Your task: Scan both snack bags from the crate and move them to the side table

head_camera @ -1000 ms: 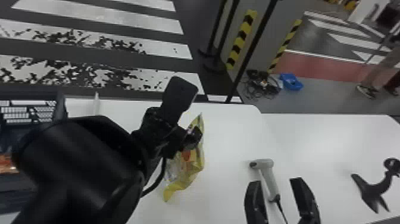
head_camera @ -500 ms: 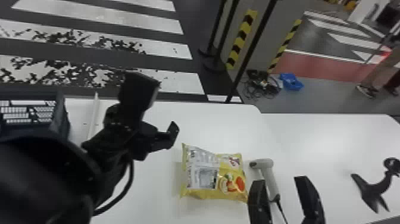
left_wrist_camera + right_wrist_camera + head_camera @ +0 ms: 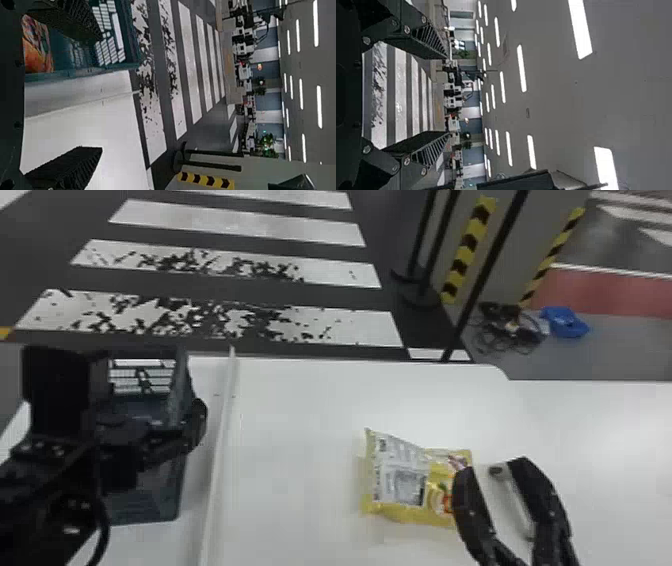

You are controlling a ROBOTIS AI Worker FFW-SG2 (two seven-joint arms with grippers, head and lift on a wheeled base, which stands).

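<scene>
Snack bag [image 3: 400,475], one, yellow and silver, lying on the tabletop [image 3: 290,415], right of the crate [image 3: 150,500]. Left gripper [image 3: 187,430], fingers spread, at the crate. Right gripper [image 3: 492,470], fingers likewise spread, near right.

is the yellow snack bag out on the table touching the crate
Apart. The head view shows white table between the snack bag and the crate.

A yellow snack bag [image 3: 400,477] lies on the white bench [image 3: 290,415] near the parted fingers of the right gripper [image 3: 494,467], which frame a scanner [image 3: 515,500]; the left gripper [image 3: 192,430] hangs above the crate [image 3: 150,500].
</scene>
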